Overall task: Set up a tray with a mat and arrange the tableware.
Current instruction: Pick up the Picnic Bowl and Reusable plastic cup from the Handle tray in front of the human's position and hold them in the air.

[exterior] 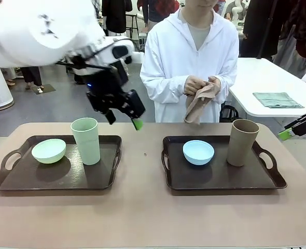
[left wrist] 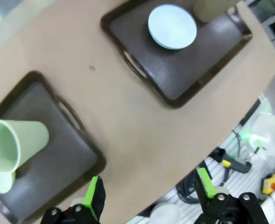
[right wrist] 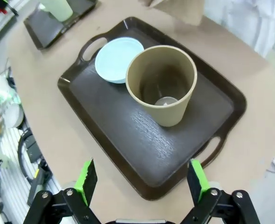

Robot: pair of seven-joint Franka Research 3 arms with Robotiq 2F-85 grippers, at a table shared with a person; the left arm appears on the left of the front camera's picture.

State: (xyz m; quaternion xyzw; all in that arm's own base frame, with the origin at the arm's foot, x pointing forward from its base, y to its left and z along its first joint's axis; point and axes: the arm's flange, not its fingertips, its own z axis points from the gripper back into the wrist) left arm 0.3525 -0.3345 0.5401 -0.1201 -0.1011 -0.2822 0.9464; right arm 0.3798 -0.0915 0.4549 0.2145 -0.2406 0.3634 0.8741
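Left pincer (exterior: 124, 120), jaws wide and holding nothing, hangs above the surface (exterior: 142, 218) near its far edge, just right of the pale green tumbler (exterior: 85, 140) in the front view. Its wrist view looks down between its green fingertips (left wrist: 92, 191) at the bare surface between the two trays. Left tray (exterior: 18, 179), dark brown with handles, lies toward the left edge of the surface. It carries the pale green bowl (exterior: 49, 150) at its left and the upright pale green tumbler just beside the bowl on the right. Beyond the far edge, at the middle, a person's hands (exterior: 194, 84) hold a tan cloth (exterior: 198, 101) that hangs down. Right tray (exterior: 215, 179) lies toward the right edge and carries the light blue bowl (exterior: 198, 152) at its left. The upright tan-brown tumbler (exterior: 242, 141) stands near the bowl on its right. Right pincer (right wrist: 141, 179), jaws wide and empty, hangs by the right edge of the surface, looking down on the right tray.
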